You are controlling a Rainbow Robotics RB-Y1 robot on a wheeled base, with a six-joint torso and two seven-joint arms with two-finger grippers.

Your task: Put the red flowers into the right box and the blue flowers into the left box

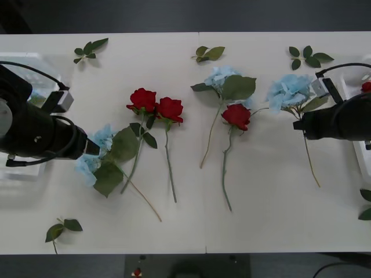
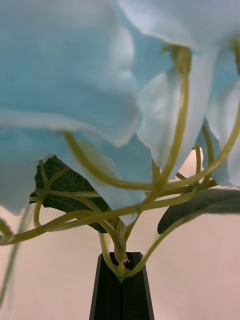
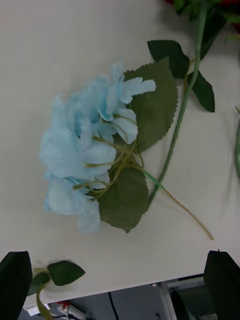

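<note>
My right gripper (image 2: pixel 121 267) is shut on the stem of a blue flower (image 2: pixel 75 75) just below its head; in the front view this right gripper (image 1: pixel 297 124) sits at the blue flower (image 1: pixel 288 91) on the table's right. My left gripper (image 3: pixel 118 256) hangs open above another blue flower (image 3: pixel 85 150), the one at the left (image 1: pixel 95 153) in the front view. A third blue flower (image 1: pixel 223 75) lies at the centre back. Two red flowers (image 1: pixel 143 98) (image 1: pixel 170 108) lie left of centre, and another red flower (image 1: pixel 236 116) right of centre. The left box (image 1: pixel 23 174) and the right box (image 1: pixel 362 165) are at the table's ends.
Loose green leaf sprigs lie at the back (image 1: pixel 90 49) (image 1: pixel 210 53) (image 1: pixel 307 57), at the front left (image 1: pixel 61 229) and at the right edge (image 1: pixel 366 202). A red bloom (image 1: pixel 366 87) shows in the right box. The near table edge runs along the front.
</note>
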